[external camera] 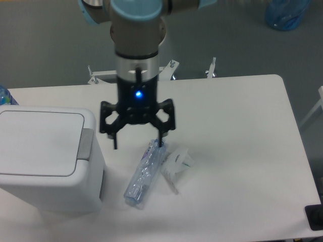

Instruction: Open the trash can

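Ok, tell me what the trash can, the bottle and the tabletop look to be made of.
Trash can: likely white moulded plastic, smooth matte, rounded corners, with a grey push tab. Bottle: clear thin plastic; the table shows through it. Table: smooth white top, probably laminate or painted board; the material itself cannot be told.

The large boxy plastic trash can (48,161) is white all over, its flat lid the same white, broken only by a grey rectangular push tab (85,143) at the lid's edge. The two-finger gripper (137,141) is black, with a small blue light glowing on its body, below a silver wrist and a pale blue joint cap. The clear plastic bottle (144,173) carries a bluish-purple label. The crumpled translucent plastic bag beside it shows a small green mark. The tabletop (242,151) is plain white; the floor (45,45) is dull grey. A translucent blue bag (286,12) sits at the top right.
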